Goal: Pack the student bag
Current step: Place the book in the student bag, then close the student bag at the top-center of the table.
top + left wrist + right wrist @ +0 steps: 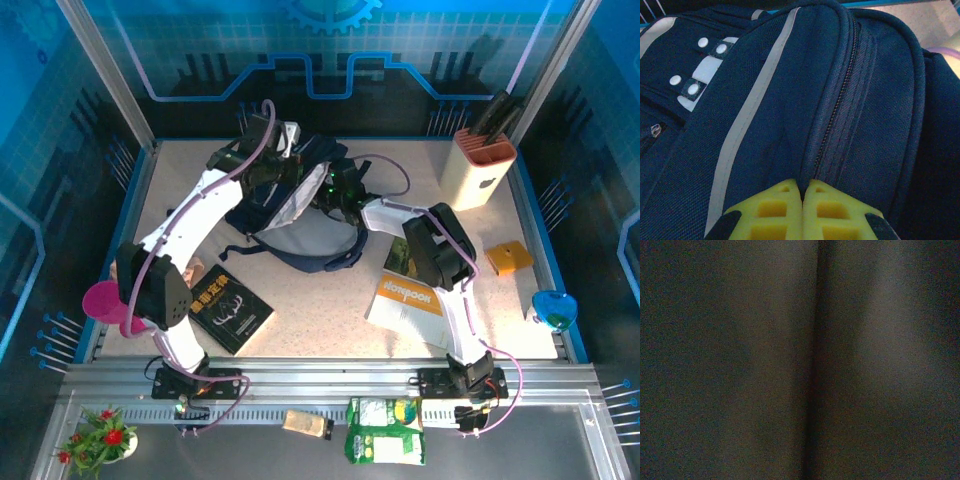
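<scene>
2 arms meet at the student bag, which lies mid-tabletop nearer the far edge, its long axis running from far edge to near edge, straps trailing at the near end. The left gripper has its yellow pads pressed together on the zipper seam. The right gripper is buried inside the bag, and I cannot tell how wide it stands.

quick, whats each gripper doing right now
left gripper: shut, pinching the student bag fabric by its zipper
right gripper: at the bag's opening, open or shut cannot be told
</scene>
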Controlling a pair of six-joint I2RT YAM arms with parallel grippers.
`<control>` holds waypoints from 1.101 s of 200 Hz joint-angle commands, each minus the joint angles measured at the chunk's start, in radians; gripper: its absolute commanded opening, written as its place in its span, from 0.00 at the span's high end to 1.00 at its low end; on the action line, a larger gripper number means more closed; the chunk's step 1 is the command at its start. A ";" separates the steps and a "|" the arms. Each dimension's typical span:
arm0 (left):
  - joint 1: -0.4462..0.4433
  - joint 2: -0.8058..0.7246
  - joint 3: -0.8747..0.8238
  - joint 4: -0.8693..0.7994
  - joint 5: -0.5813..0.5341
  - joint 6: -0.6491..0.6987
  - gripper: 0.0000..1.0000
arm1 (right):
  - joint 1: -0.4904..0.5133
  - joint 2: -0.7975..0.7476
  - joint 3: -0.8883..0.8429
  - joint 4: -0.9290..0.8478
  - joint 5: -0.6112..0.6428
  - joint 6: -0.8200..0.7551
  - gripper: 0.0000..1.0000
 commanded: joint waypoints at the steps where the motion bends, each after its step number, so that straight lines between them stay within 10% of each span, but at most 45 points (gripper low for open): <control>1: 0.021 -0.077 0.008 0.111 0.070 -0.063 1.00 | 0.009 0.041 0.044 -0.047 -0.051 -0.025 0.68; 51: 0.119 -0.074 -0.153 0.220 0.133 -0.092 1.00 | -0.025 -0.111 -0.128 -0.015 -0.079 -0.099 0.39; 115: 0.174 -0.114 -0.351 0.287 0.214 -0.105 1.00 | -0.059 -0.526 -0.583 -0.019 0.034 -0.311 0.28; 151: 0.175 -0.194 -0.485 0.325 0.227 -0.162 0.43 | -0.083 -0.738 -0.721 -0.266 0.326 -0.467 0.26; 220: 0.169 -0.253 -0.614 0.463 0.352 -0.291 0.15 | -0.294 -0.750 -0.622 -0.646 0.462 -0.585 0.23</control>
